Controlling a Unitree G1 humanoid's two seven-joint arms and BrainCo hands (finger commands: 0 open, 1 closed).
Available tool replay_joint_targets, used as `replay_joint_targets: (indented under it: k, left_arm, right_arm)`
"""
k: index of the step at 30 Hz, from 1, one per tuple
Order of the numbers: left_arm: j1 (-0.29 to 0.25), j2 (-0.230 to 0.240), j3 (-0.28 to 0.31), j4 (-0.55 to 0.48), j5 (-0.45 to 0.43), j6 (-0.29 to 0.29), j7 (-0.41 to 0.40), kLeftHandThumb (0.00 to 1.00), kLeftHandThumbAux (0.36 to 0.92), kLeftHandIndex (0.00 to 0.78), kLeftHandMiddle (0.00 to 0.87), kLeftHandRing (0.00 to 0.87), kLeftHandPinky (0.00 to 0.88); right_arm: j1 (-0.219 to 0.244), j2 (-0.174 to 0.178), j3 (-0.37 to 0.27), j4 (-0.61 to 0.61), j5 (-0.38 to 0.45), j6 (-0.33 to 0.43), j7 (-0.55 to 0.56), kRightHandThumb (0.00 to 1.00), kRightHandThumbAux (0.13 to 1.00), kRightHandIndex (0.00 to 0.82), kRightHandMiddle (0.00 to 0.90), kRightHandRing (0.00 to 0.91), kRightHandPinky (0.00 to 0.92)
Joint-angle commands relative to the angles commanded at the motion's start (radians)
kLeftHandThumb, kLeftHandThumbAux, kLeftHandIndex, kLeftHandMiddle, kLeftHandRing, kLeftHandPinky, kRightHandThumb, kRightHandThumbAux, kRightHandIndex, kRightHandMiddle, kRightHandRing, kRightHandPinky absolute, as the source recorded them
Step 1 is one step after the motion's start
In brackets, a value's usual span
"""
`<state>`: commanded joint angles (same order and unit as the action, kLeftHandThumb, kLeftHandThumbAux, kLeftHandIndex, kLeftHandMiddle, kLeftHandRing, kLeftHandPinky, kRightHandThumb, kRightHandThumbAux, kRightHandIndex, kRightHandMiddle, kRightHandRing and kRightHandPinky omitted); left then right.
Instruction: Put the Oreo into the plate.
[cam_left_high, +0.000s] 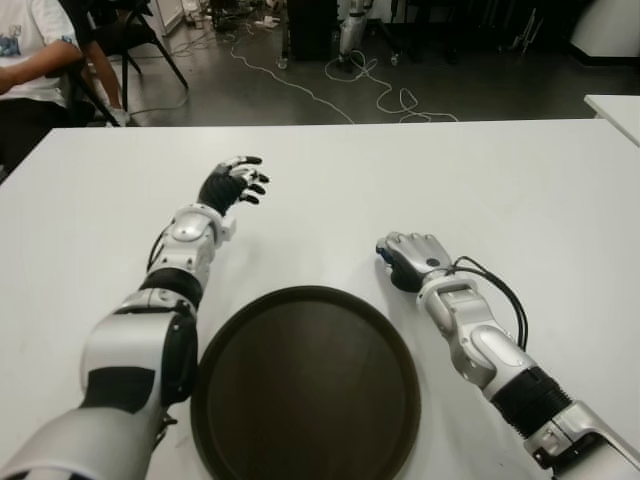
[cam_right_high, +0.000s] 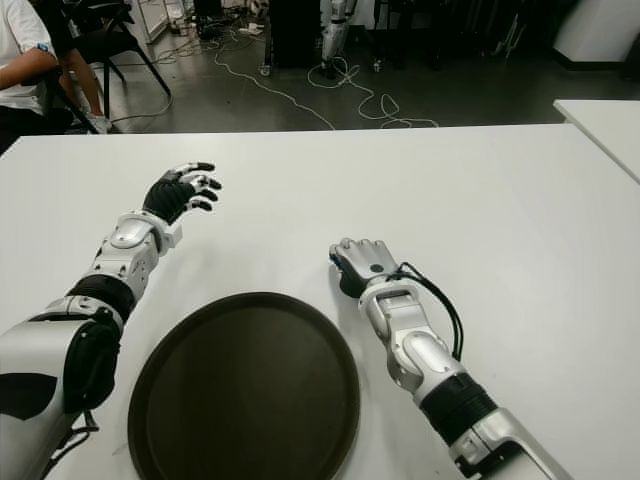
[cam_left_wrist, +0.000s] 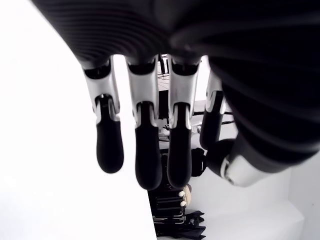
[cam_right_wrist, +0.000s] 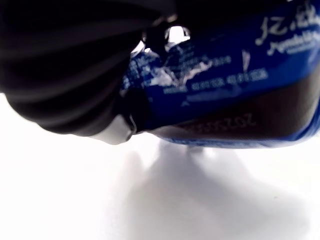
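Note:
My right hand lies knuckles-up on the white table, just right of the plate's far rim, its fingers curled over a blue Oreo packet. The packet fills the right wrist view close up; in the eye views only a blue edge shows at the hand's left side. A dark brown round plate sits near the table's front edge, between my two arms. My left hand is held out to the far left of the plate, with relaxed, spread fingers holding nothing.
A seated person in a white shirt is at the far left corner of the table, beside a black chair. Cables lie on the floor beyond the far edge. Another white table shows at the right.

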<state>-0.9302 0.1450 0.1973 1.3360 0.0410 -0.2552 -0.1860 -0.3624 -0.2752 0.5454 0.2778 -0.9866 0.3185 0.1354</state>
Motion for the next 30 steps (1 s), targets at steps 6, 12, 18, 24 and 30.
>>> replay_joint_targets:
  k: [6,12,18,24,30]
  left_arm:
    - [0.000,0.000,0.001,-0.001,0.000,0.001,0.004,0.101,0.627,0.302,0.484,0.505,0.504]
    - [0.000,-0.002,0.004,-0.001,-0.002,0.000,0.002,0.102,0.620,0.293,0.485,0.507,0.510]
    - [-0.001,-0.006,0.004,-0.001,-0.002,0.001,0.005,0.117,0.628,0.282,0.479,0.503,0.507]
    - [-0.001,-0.009,0.002,-0.001,0.000,-0.002,0.006,0.121,0.638,0.283,0.483,0.502,0.498]
    - [-0.002,-0.010,0.001,-0.001,0.001,-0.001,0.010,0.099,0.619,0.270,0.455,0.487,0.485]
  right_arm:
    - [0.000,0.008,0.004,-0.039,-0.014,0.046,0.045,0.847,0.681,0.419,0.486,0.728,0.765]
    - [-0.001,0.005,0.003,-0.027,-0.006,0.050,0.034,0.847,0.682,0.418,0.486,0.725,0.748]
    - [-0.015,0.003,-0.002,-0.024,-0.001,0.046,0.033,0.847,0.681,0.418,0.485,0.708,0.731]
    - [-0.029,-0.001,-0.016,-0.024,-0.009,0.040,-0.008,0.846,0.681,0.418,0.485,0.702,0.736]
    - [0.005,-0.031,-0.064,-0.097,0.013,-0.009,-0.094,0.846,0.679,0.425,0.486,0.714,0.755]
